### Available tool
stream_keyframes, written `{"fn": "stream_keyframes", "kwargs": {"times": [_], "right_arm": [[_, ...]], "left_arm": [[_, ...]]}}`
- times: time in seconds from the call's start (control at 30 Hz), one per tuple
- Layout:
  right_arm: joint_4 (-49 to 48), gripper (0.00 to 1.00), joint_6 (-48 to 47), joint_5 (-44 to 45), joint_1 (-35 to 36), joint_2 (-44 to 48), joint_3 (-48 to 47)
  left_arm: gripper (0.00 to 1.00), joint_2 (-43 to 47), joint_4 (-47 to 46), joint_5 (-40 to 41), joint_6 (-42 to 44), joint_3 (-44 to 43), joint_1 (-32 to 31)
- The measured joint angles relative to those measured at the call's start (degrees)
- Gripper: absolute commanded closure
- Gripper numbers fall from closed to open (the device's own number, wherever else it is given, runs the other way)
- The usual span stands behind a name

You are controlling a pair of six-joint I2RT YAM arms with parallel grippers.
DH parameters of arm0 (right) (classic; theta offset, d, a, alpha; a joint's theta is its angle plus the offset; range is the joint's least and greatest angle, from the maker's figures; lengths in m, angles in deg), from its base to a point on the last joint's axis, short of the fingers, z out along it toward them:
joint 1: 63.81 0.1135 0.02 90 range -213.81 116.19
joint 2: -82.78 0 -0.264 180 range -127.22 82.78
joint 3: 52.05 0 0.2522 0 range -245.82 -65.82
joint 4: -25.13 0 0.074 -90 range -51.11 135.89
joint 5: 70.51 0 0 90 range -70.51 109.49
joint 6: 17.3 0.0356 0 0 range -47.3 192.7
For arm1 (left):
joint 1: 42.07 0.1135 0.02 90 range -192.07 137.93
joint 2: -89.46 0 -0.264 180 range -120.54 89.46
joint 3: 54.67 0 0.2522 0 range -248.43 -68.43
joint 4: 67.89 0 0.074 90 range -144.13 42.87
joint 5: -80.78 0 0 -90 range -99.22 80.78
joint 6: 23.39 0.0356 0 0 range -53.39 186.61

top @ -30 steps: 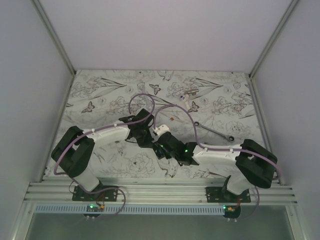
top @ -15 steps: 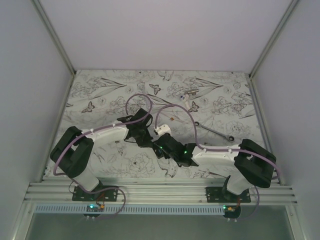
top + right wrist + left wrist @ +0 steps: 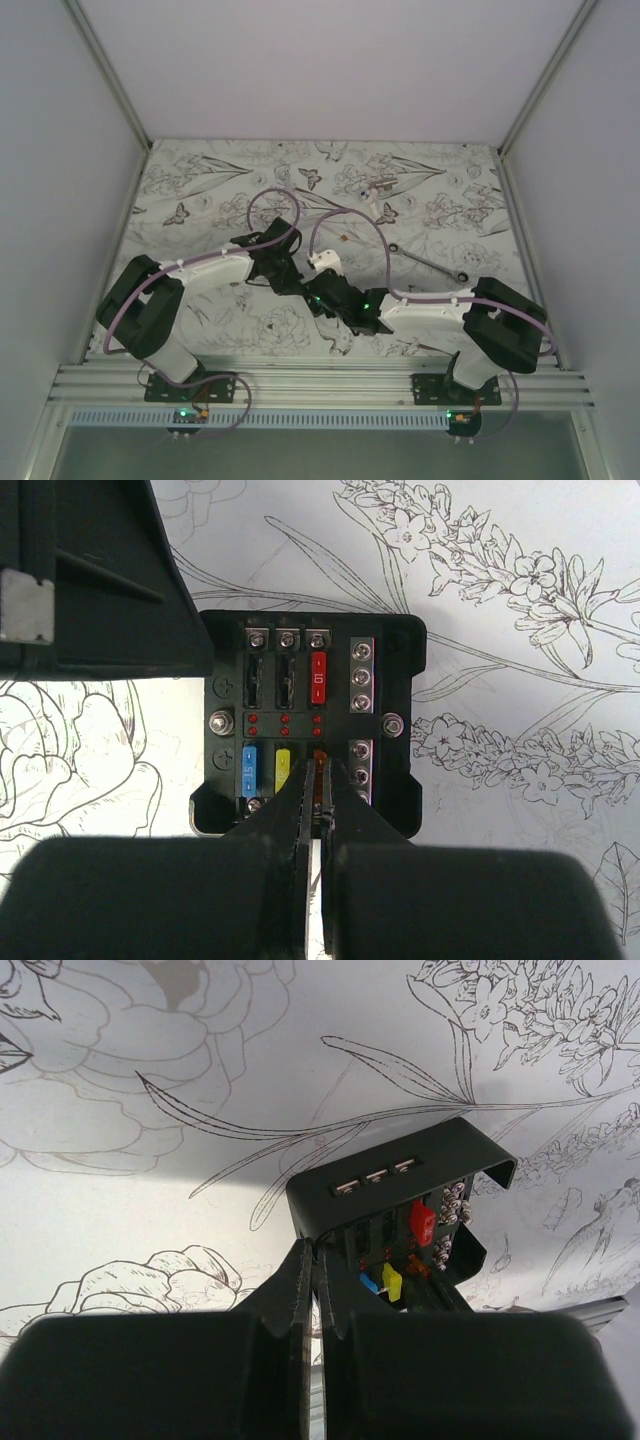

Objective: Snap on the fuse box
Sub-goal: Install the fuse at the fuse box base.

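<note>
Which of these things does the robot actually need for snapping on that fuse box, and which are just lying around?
In use: fuse box, orange fuse, left tool, right tool.
Lying about: silver wrench, small white parts.

Left pincer (image 3: 312, 1260) hard against fuse box (image 3: 400, 1185)

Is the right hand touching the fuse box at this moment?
Touching. The right wrist view shows the right hand pinching an orange fuse in the lower row of the fuse box.
</note>
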Motion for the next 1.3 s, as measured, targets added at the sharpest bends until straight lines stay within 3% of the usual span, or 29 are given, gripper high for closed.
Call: {"fn": "stream_keyframes", "kwargs": {"times": [0.7,0.97,1.3], "right_arm": [[16.5,0.70,-2.3,-1.1,0.0,1.7,-6.5],[21.4,0.71,-1.9,-6.8,-3.5,4.2,-9.3],[24.7,0.81,-1.8,-17.0,-8.6,4.1,-10.3]], "left_arm": [[0.57,8.2,-2.0,-0.2,1.5,2.3,0.1],[0.37,12.9,-1.8,0.3,4.1,6.8,2.1],[0.32,19.5,1.7,0.3,9.3,9.1,8.4]]}}
